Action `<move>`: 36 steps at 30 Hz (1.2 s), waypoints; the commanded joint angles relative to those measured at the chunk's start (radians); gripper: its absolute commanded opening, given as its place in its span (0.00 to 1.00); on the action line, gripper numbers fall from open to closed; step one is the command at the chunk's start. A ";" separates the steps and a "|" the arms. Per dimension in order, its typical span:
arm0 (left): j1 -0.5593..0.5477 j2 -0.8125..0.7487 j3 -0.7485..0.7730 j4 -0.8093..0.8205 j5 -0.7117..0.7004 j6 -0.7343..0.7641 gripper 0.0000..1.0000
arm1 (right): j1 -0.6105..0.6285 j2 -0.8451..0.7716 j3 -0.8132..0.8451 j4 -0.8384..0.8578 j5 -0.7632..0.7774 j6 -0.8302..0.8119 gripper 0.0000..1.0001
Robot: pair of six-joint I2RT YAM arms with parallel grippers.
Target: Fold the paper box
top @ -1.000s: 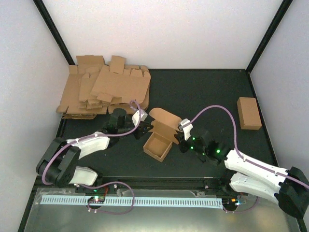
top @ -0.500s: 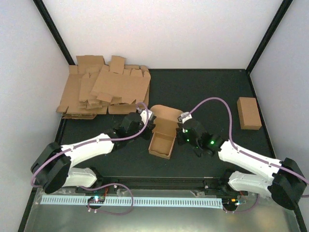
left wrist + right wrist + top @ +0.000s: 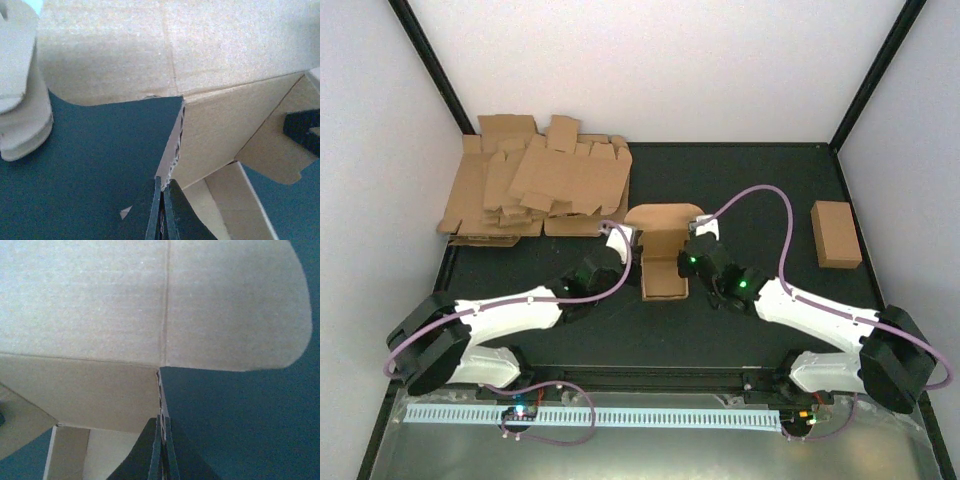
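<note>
The paper box (image 3: 663, 268) stands open on the dark mat in the middle, its lid flap (image 3: 660, 218) lying back toward the far side. My left gripper (image 3: 624, 258) is shut on the lid's left side flap; in the left wrist view (image 3: 162, 186) its fingers pinch the flap's edge (image 3: 175, 145). My right gripper (image 3: 692, 262) is shut on the lid's right side flap; in the right wrist view (image 3: 162, 427) the fingers clamp the corrugated edge (image 3: 161, 400), with the rounded lid flap (image 3: 230, 305) above.
A heap of flat brown cardboard blanks (image 3: 535, 185) lies at the back left. A closed brown cardboard brick (image 3: 836, 234) sits at the right. White walls enclose the mat, and a metal rail (image 3: 590, 415) runs along the near edge.
The box has turned square to the table and shifted slightly toward the far side. Both grippers moved in and closed on its lid's side flaps, the left one from farther left.
</note>
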 commanded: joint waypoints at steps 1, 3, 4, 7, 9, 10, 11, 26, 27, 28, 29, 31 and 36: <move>-0.016 -0.026 -0.044 0.325 -0.092 0.020 0.01 | 0.009 0.010 -0.034 0.232 0.110 -0.017 0.02; -0.016 0.025 -0.077 0.428 -0.117 0.010 0.02 | 0.009 0.015 -0.090 0.344 0.108 -0.038 0.02; -0.017 0.045 -0.094 0.467 -0.138 -0.004 0.02 | 0.009 0.018 -0.113 0.395 0.103 -0.048 0.02; -0.018 0.095 -0.144 0.570 -0.160 -0.026 0.02 | 0.008 0.037 -0.153 0.474 0.104 -0.044 0.02; -0.019 0.116 -0.163 0.610 -0.136 -0.028 0.01 | 0.010 0.054 -0.167 0.500 0.098 -0.036 0.02; -0.022 0.123 -0.169 0.623 -0.129 -0.027 0.02 | 0.010 0.063 -0.174 0.511 0.099 -0.027 0.02; -0.026 0.133 -0.172 0.633 -0.135 -0.033 0.01 | 0.010 0.071 -0.181 0.534 0.100 -0.020 0.02; -0.110 0.214 -0.104 0.499 -0.252 -0.136 0.04 | 0.036 0.130 -0.204 0.566 0.075 0.029 0.04; -0.110 0.216 -0.104 0.492 -0.251 -0.157 0.04 | 0.037 0.132 -0.213 0.572 0.068 0.028 0.04; -0.110 0.218 -0.102 0.486 -0.250 -0.171 0.04 | 0.037 0.131 -0.225 0.579 0.062 0.028 0.04; -0.110 0.218 -0.094 0.473 -0.252 -0.184 0.03 | 0.036 0.126 -0.236 0.584 0.057 0.027 0.04; -0.110 0.213 -0.072 0.433 -0.255 -0.207 0.06 | 0.037 0.113 -0.250 0.589 0.048 0.014 0.05; -0.119 0.239 -0.038 0.378 -0.275 -0.261 0.08 | 0.037 0.082 -0.287 0.600 0.034 -0.003 0.07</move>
